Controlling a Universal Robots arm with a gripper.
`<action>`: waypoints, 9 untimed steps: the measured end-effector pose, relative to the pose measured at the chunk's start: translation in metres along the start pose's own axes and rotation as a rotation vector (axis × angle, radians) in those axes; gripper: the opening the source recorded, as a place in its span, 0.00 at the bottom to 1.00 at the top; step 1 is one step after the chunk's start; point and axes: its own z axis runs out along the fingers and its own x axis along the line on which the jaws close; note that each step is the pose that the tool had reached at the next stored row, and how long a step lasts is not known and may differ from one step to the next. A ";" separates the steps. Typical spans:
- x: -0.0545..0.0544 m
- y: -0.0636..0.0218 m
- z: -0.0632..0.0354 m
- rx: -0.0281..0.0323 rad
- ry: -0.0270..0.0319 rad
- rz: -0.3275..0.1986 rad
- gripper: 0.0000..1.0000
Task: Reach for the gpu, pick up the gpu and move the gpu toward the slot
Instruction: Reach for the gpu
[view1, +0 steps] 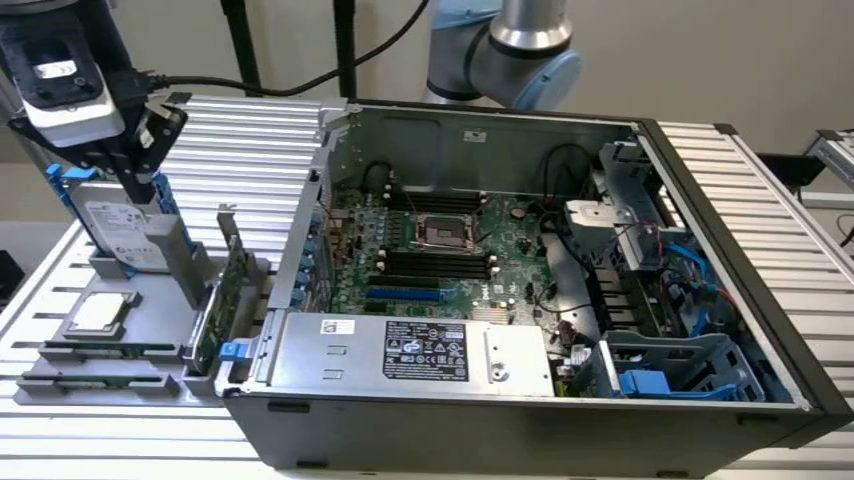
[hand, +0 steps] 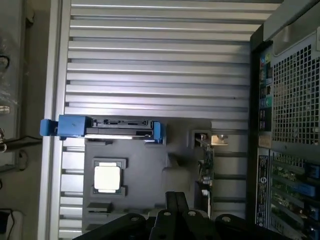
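The gpu (view1: 235, 288) stands on edge in a grey holder (view1: 160, 300) just outside the open computer case, its metal bracket at the far end. In the wrist view the gpu (hand: 206, 167) appears as a thin dark strip with a metal bracket tab. My gripper (view1: 140, 186) hangs high at the exterior view's left, above the hard drive and well clear of the gpu. Its fingers are shut with nothing between them; in the wrist view the gripper (hand: 176, 201) points down at the holder beside the gpu. The blue slot (view1: 407, 295) lies on the motherboard inside the case.
A silver hard drive with blue rails (view1: 120, 235) stands upright in the holder under the gripper. A square processor chip (view1: 104, 313) lies flat nearby. The open computer case (view1: 787, 330) fills the centre and right, with cables, a power supply (view1: 414, 350) and drive cages inside.
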 end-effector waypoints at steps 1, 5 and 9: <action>-0.003 -0.0018 0.0014 -0.0002 -0.0002 0.000 0.11; -0.017 -0.0091 0.0066 -0.0002 -0.0003 0.000 0.11; -0.029 -0.0173 0.0104 0.0000 0.0000 0.000 0.11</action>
